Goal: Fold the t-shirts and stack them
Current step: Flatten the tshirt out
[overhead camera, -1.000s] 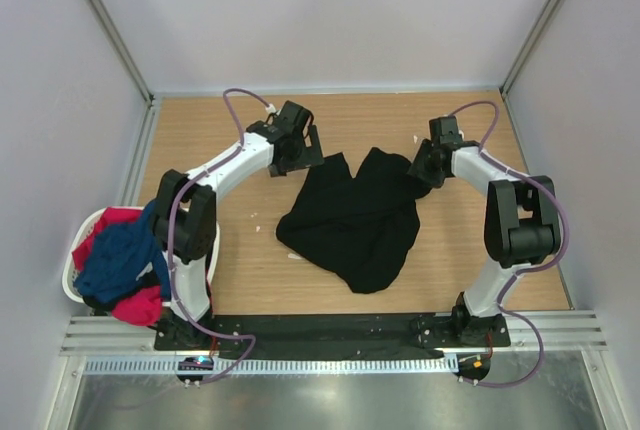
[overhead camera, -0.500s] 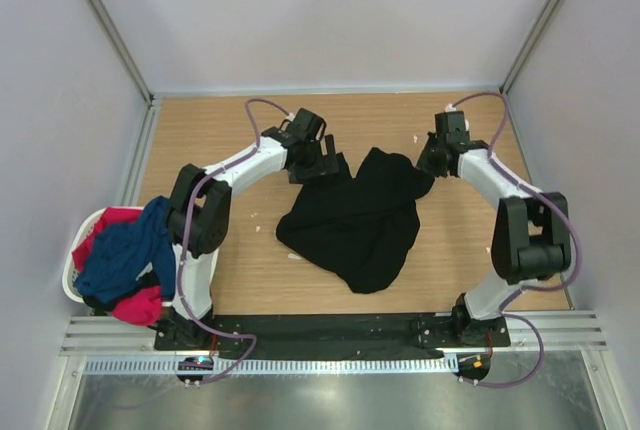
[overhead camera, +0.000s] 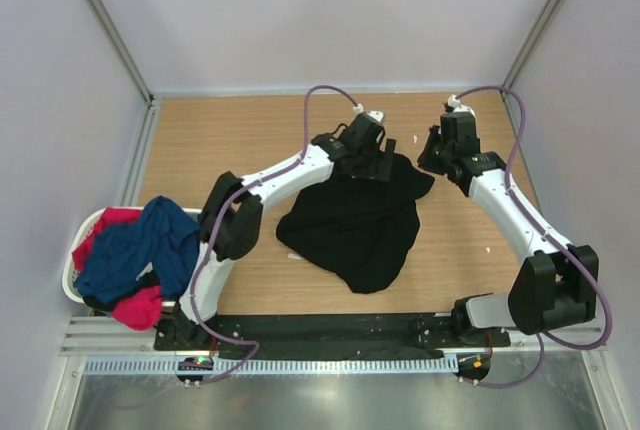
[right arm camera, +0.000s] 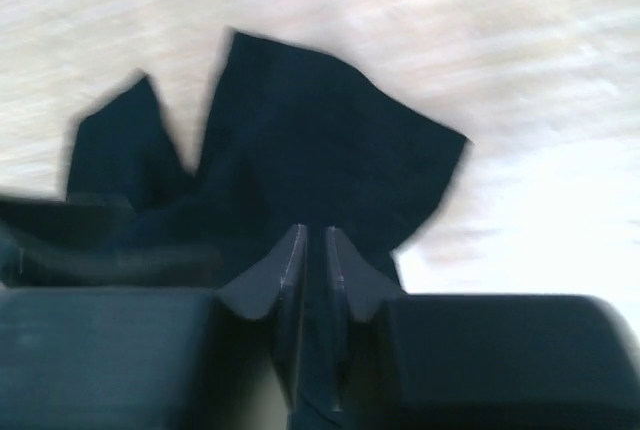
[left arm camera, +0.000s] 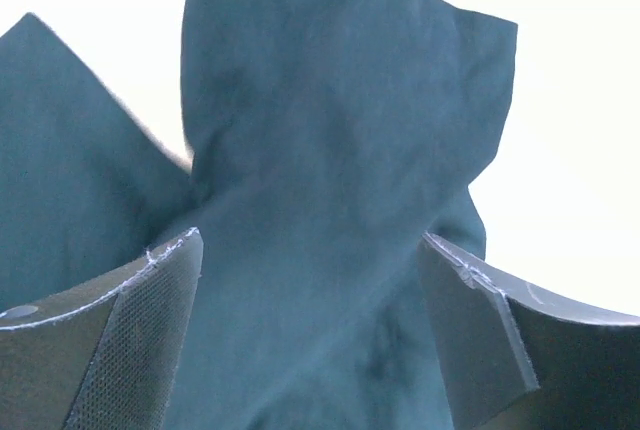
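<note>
The large black t-shirt (overhead camera: 355,235) lies crumpled on the wooden table; its starburst mark is hidden. My left gripper (overhead camera: 384,164) is over the shirt's far edge. In the left wrist view its jaws (left arm camera: 310,280) stand wide apart with a bunch of the cloth (left arm camera: 320,130) between them. My right gripper (overhead camera: 428,162) is at the shirt's far right corner. In the right wrist view it (right arm camera: 315,240) is nearly shut above the black cloth (right arm camera: 300,130). The navy t-shirt (overhead camera: 135,250) and the red-pink t-shirt (overhead camera: 140,305) are piled in the basket at the left.
The white laundry basket (overhead camera: 70,268) sits at the table's left edge beside the left arm's base. Grey walls enclose the table at the back and on both sides. Bare wood (overhead camera: 220,140) shows to the left of the shirt.
My left gripper has swept right across the far edge of the black shirt toward the right gripper. The right gripper moved slightly farther back.
</note>
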